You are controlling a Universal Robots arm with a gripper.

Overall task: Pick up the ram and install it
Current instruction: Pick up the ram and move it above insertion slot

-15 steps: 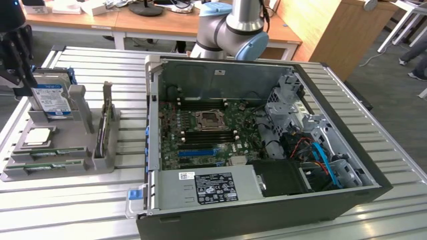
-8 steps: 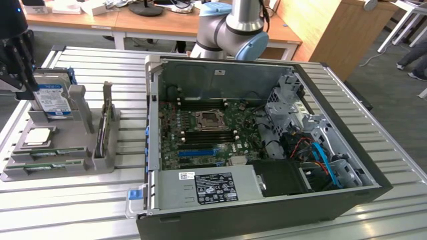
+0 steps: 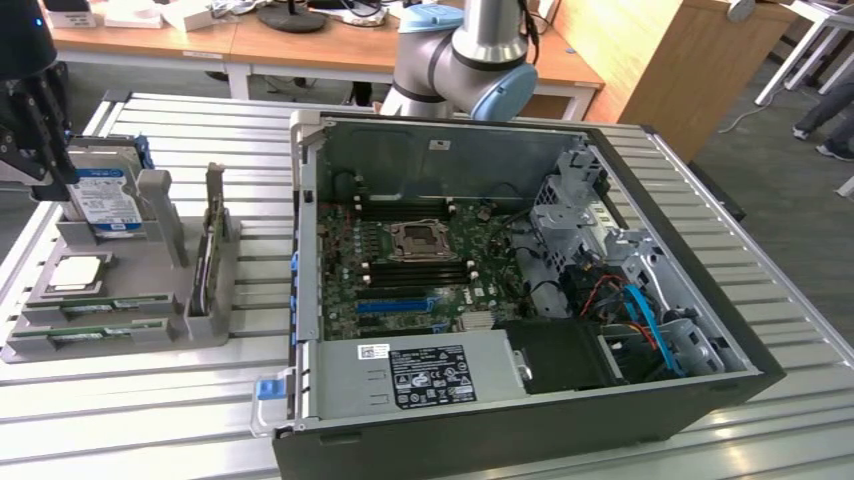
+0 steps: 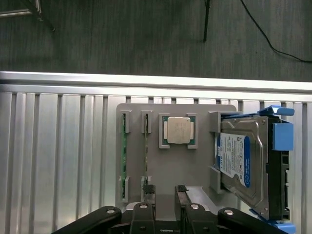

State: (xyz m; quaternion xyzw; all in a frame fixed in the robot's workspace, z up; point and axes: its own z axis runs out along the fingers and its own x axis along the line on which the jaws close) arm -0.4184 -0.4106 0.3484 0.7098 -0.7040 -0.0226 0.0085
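Two ram sticks (image 4: 124, 156) stand on edge in the narrow slots of a grey holder (image 4: 153, 165), thin green boards side by side; the second stick (image 4: 146, 157) is nearer the processor chip. In the exterior view they are green strips (image 3: 104, 304) at the holder's near end. My gripper (image 4: 165, 191) hangs above the holder, its fingers (image 4: 148, 192) apart with nothing between them, roughly in line with the second stick and apart from it. In the exterior view, the gripper (image 3: 40, 170) is at the far left, above the hard drive.
The holder (image 3: 134, 345) also carries a silver processor chip (image 4: 178, 130), a hard drive (image 4: 241, 161) in a blue bracket, and a board on edge (image 3: 210, 245). An open computer case (image 3: 534, 270) lies at the centre, with black memory slots (image 3: 407, 270) around the processor socket. A slatted metal table (image 3: 134, 410) lies beneath.
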